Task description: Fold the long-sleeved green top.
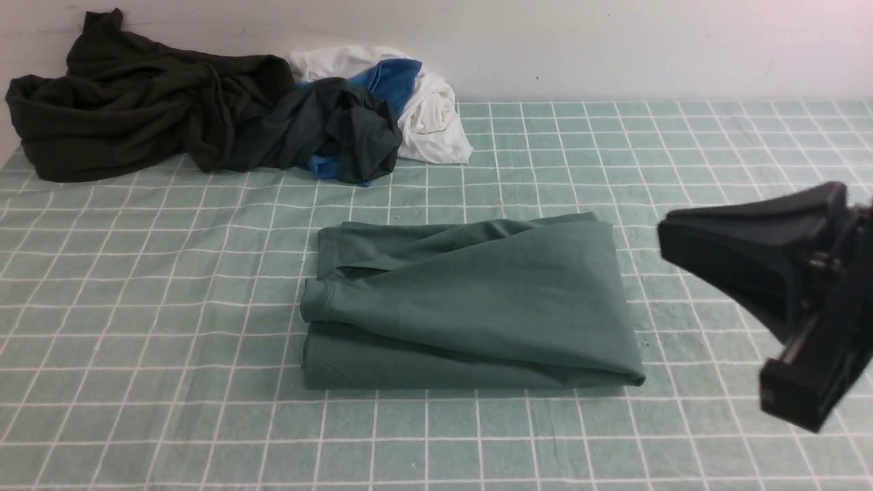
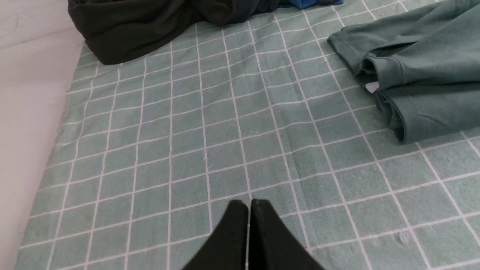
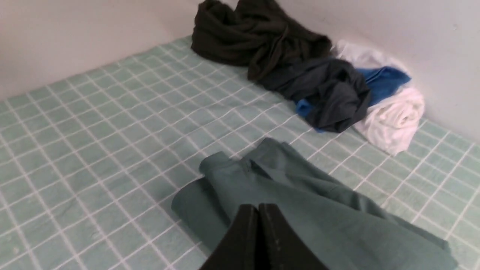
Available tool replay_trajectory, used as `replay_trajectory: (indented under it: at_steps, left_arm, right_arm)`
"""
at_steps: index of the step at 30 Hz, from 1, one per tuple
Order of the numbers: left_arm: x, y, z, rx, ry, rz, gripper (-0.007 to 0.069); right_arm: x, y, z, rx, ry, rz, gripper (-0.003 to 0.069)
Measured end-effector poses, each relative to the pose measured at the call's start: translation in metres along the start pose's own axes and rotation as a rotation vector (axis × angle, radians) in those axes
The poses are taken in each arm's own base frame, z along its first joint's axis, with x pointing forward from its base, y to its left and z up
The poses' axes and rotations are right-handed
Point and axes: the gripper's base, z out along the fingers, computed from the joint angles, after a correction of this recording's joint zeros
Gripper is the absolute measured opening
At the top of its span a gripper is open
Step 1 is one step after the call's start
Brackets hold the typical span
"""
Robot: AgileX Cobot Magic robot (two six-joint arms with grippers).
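Note:
The green long-sleeved top [image 1: 470,300] lies folded into a thick rectangular bundle in the middle of the checked cloth, with its layered edges facing left. It also shows in the left wrist view [image 2: 423,75] and the right wrist view [image 3: 300,202]. My right gripper [image 1: 663,235] hovers to the right of the top, its tips pointing toward it. Its jaws are shut and hold nothing [image 3: 258,207]. My left gripper [image 2: 249,202] is outside the front view. In its wrist view it is shut and empty, over bare checked cloth and well away from the top.
A heap of clothes lies at the back left against the wall. It holds a very dark olive-black garment [image 1: 136,102], a dark slate-grey garment with blue parts [image 1: 334,129] and a white garment [image 1: 430,116]. The cloth's left edge [image 2: 56,142] meets a pale surface.

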Motion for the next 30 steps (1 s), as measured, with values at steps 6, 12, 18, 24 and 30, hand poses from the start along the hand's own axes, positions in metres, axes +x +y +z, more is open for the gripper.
replay_trajectory:
  at_steps: [6, 12, 18, 24, 30]
  left_arm:
    - [0.0, 0.0, 0.0, 0.0, 0.0, 0.0, -0.0003]
    - [0.0, 0.0, 0.0, 0.0, 0.0, 0.0, -0.0003]
    - [0.0, 0.0, 0.0, 0.0, -0.001, 0.0, -0.0003]
    - [0.0, 0.0, 0.0, 0.0, -0.001, 0.0, -0.0003]
    - [0.0, 0.0, 0.0, 0.0, -0.001, 0.0, -0.0003]
  right_arm:
    - [0.066, -0.019, -0.045, 0.243, -0.116, 0.141, -0.0013]
    - [0.146, -0.023, -0.077, 0.551, -0.166, 0.177, -0.0013]
    - [0.199, -0.025, -0.076, 0.715, -0.137, 0.232, -0.0013]
    - [0.208, -0.025, -0.075, 0.731, -0.062, 0.258, -0.0013]
    - [0.208, -0.025, -0.076, 0.731, -0.057, 0.259, -0.0013]
